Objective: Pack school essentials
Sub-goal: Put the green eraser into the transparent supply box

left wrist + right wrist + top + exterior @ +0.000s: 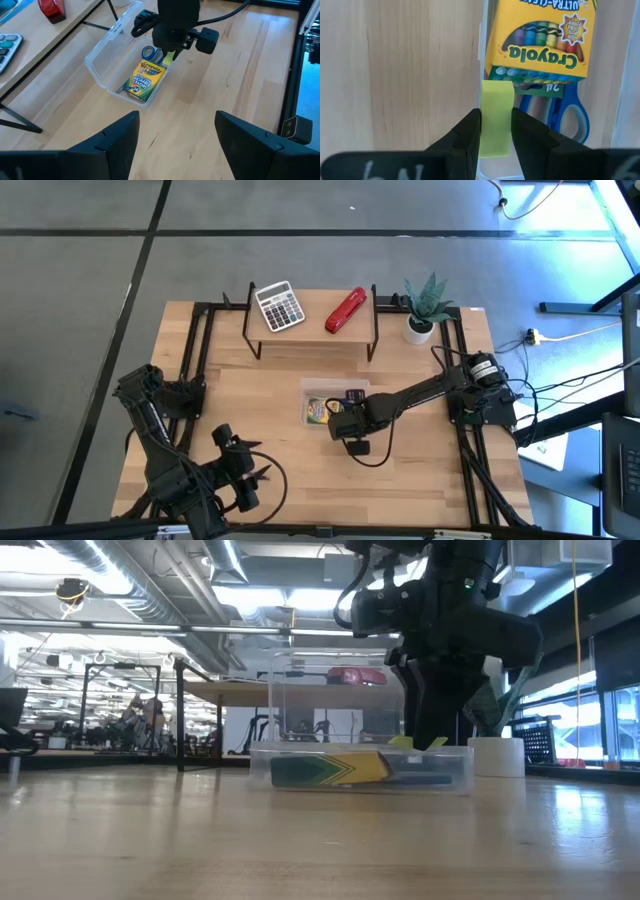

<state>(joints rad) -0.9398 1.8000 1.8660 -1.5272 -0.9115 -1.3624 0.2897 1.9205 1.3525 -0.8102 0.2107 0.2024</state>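
Note:
A clear plastic case (312, 392) lies open at the table's middle, its lid (335, 705) standing upright. Inside it lie a yellow-green crayon box (540, 40) and blue-handled scissors (560, 117). My right gripper (496, 135) stands right over the case, pointing down, shut on a small yellow block (496, 107). The block (167, 57) is beside the crayon box's end, about level with the case's rim (405, 743). My left gripper (175, 145) hovers open near the table's near left corner (255, 480), holding nothing. My right gripper pinches the yellow block by its two long sides (485, 125) between its two fingers. The fingers (467, 137) come from above, pointing down. The block sticks out past the fingertips over the case. Whether its far end touches anything inside, I cannot tell.
A grey calculator (279, 306) and a red stapler (346, 311) sit on a raised black-framed shelf at the far side. A potted plant (424, 310) stands at the far right. Bare wood lies between the case and the near edge.

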